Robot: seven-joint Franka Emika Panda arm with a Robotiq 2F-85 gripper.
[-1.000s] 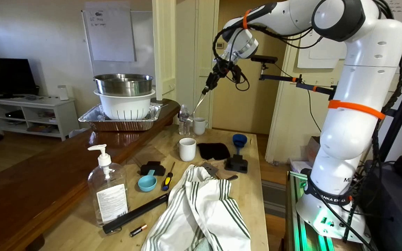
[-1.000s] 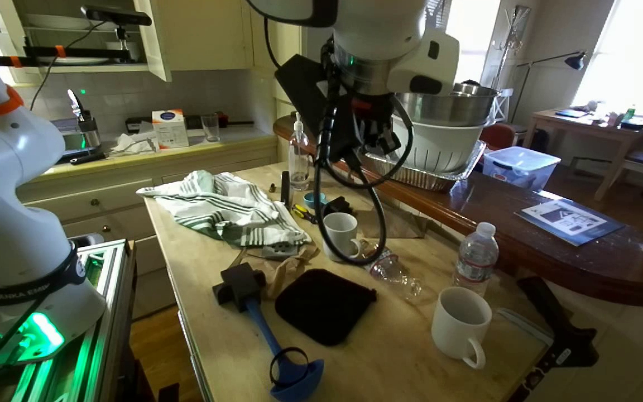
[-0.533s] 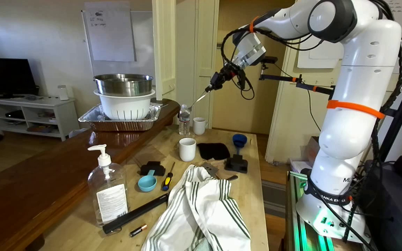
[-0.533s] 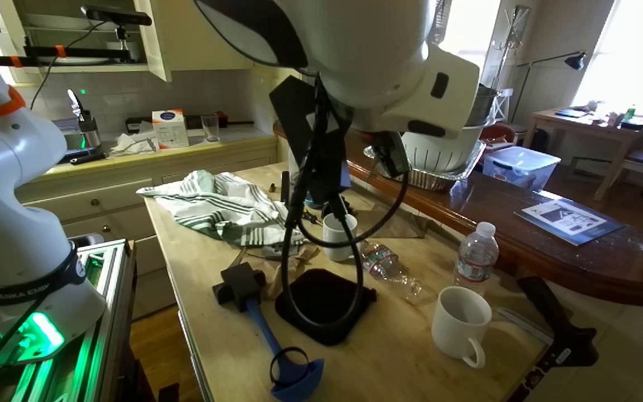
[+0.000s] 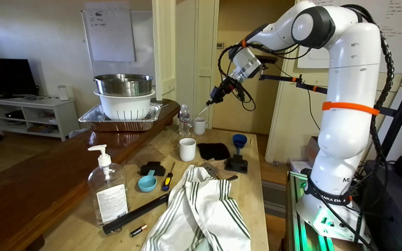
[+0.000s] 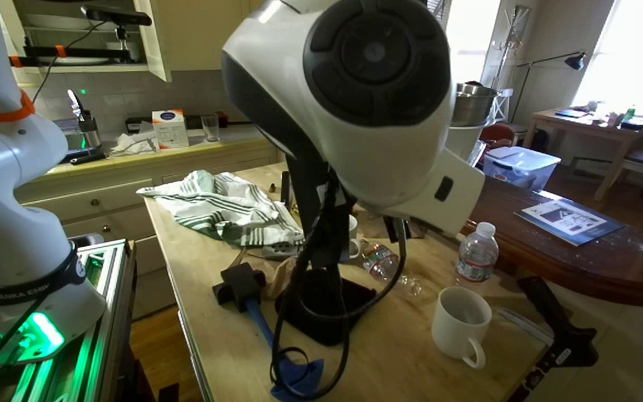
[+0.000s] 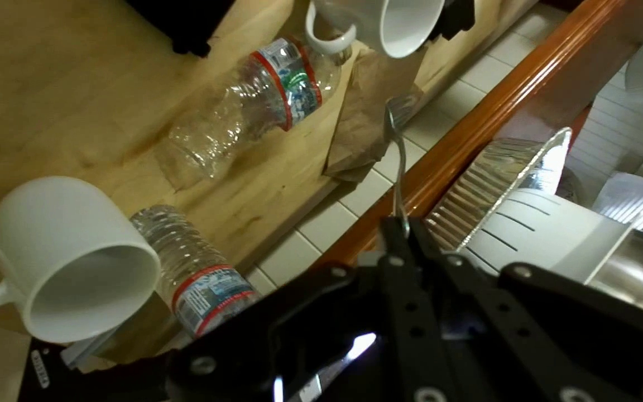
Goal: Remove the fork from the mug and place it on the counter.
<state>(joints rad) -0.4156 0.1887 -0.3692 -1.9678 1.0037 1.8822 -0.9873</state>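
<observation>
In the wrist view, the gripper (image 7: 408, 228) is right of centre, its fingers drawn together with barely a gap, pinching the end of the handle of the fork (image 7: 401, 167). The fork points up the frame, its tines overlapping brown paper (image 7: 355, 128) and its handle crossing pale tiles (image 7: 321, 229) and a dark wooden ledge (image 7: 489, 117). A white mug (image 7: 48, 218) stands at the left of that frame, just beside an upright bottle (image 7: 204, 290); a second white mug (image 7: 367, 19) is at the top, near a bottle lying on its side (image 7: 254, 97). In an exterior view, the fork slants down and left from the fingertips in the upper middle, over the far end of the counter (image 5: 248, 195); how near the tines come to the wood I cannot tell. A striped towel (image 5: 201, 202) fills the lower middle, with a black pouch (image 5: 214, 151) above it. In an exterior view the arm (image 6: 377, 156) hides the gripper.
</observation>
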